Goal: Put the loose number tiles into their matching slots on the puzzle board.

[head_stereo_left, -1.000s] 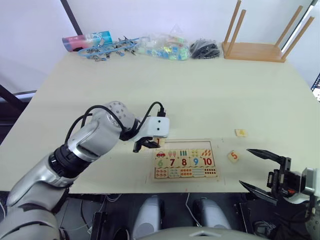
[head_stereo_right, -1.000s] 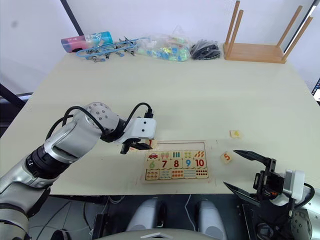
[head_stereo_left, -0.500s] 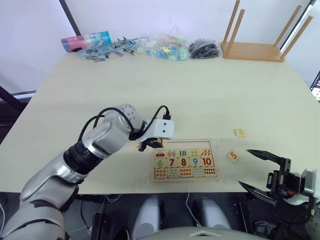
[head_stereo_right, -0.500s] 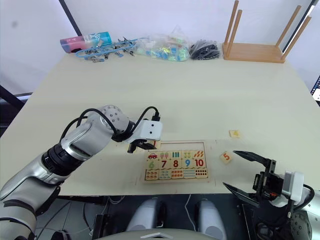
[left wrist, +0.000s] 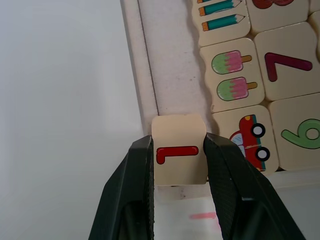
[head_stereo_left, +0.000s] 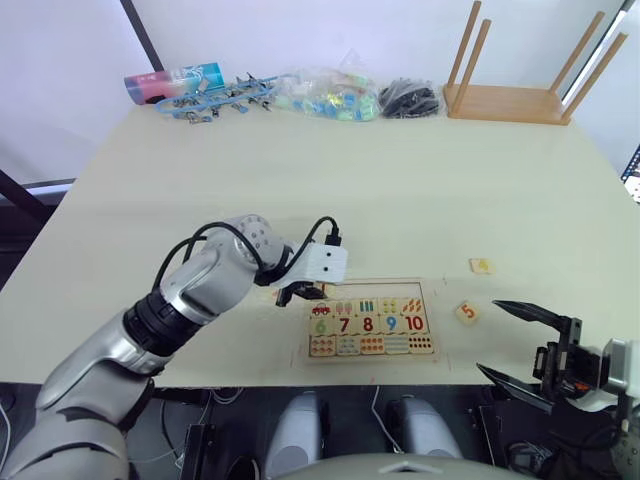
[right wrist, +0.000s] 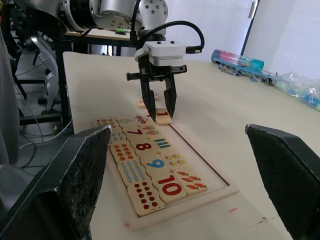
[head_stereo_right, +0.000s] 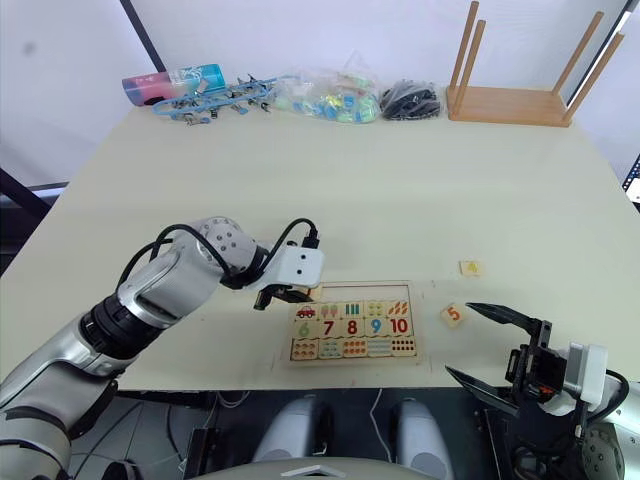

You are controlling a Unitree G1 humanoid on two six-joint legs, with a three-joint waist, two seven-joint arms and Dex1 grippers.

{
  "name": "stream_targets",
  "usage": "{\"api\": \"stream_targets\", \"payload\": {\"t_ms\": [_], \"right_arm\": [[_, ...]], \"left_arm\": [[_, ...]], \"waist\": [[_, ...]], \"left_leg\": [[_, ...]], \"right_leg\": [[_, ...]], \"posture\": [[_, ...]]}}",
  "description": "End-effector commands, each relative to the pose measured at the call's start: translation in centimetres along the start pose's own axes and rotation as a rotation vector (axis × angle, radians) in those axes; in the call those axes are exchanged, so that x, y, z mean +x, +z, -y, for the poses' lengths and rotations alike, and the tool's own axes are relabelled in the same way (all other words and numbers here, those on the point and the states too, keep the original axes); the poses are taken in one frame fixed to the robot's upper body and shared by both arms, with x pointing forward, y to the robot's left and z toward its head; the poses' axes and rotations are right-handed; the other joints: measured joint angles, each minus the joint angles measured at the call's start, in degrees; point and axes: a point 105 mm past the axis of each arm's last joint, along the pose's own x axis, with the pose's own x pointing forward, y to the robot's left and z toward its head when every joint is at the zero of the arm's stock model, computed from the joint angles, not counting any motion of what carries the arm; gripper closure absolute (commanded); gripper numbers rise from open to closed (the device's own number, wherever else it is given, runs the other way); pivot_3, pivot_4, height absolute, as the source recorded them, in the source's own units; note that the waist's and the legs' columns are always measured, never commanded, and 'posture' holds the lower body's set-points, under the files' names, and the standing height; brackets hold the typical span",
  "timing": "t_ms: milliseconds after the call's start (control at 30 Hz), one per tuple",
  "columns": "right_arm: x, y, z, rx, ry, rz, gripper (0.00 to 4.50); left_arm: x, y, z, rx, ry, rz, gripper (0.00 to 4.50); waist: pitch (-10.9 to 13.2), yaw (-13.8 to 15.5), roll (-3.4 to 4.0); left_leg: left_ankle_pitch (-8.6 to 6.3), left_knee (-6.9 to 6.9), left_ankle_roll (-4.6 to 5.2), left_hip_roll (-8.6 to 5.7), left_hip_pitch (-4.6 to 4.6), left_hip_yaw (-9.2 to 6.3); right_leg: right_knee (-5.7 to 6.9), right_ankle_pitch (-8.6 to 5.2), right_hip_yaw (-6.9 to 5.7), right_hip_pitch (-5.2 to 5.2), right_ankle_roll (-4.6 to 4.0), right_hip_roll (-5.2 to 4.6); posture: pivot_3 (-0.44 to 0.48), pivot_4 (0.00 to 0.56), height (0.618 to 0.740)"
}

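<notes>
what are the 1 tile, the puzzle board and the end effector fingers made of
The 1 tile looks like pale, smooth wood with a printed red digit, held in the left end effector. The puzzle board looks like the same light wood, matte, with a raised rim. The fingers look like matte black plastic, slightly textured; rubber is possible.

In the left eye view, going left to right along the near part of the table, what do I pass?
Left gripper shut on the 1 tile → puzzle board → 5 tile → right gripper, open above the table.
</notes>
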Motion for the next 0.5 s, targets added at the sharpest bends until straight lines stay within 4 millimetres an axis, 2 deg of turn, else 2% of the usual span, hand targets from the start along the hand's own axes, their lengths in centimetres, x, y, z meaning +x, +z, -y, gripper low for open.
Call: {"api": "stream_targets", "payload": {"t_ms": [33, 333, 500], "right_arm": [[0.04, 0.8, 0.03, -0.037, 0.009, 0.006, 0.0], [-0.02, 0.75, 0.12, -0.037, 0.011, 0.004, 0.0], [-0.02, 0.71, 0.13, -0.037, 0.013, 0.002, 0.0]], "left_arm": [[-0.52, 0.07, -0.01, -0.006, 0.006, 0.006, 3.51], [-0.66, -0.66, -0.03, -0.016, 0.0, -0.005, 3.51], [-1.12, -0.4, -0.76, -0.018, 0.02, 0.008, 3.51]], "waist": [[0.0, 0.0, 0.0], [0.0, 0.0, 0.0], [0.0, 0.0, 0.0]], "left_leg": [[0.0, 0.0, 0.0, 0.0, 0.0, 0.0], [0.0, 0.0, 0.0, 0.0, 0.0, 0.0], [0.0, 0.0, 0.0, 0.0, 0.0, 0.01]], "right_leg": [[0.0, 0.0, 0.0, 0.0, 0.0, 0.0], [0.01, 0.0, 0.0, 0.0, 0.0, 0.0], [0.01, 0.0, 0.0, 0.0, 0.0, 0.0]], "posture": [[0.0, 0.15, 0.737], [0.0, 0.15, 0.737], [0.0, 0.15, 0.737]]}}
